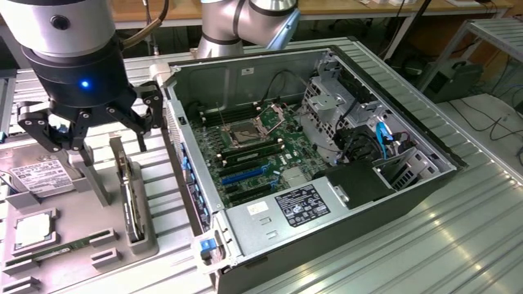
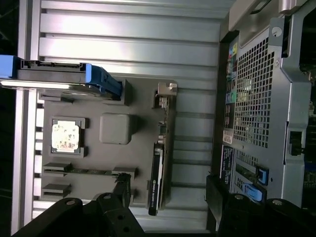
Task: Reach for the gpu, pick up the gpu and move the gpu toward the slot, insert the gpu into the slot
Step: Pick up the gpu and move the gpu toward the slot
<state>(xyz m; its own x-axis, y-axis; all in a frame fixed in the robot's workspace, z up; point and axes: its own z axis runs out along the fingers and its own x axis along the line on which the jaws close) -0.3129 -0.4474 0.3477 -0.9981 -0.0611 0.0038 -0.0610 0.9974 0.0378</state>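
Overhead, the jaws hang open and empty above the gpu (image 1: 131, 199) — ribbed metal table (image 1: 408, 245), wooden desk (image 1: 343, 7) behind.

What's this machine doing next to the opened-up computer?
A robot arm's gripper hangs open and empty above a gray tray beside the open computer case. Just below it, a graphics card stands on its edge in the tray, untouched. The job is to lift that card and plug it into the board inside the case; the card has not been picked up yet.
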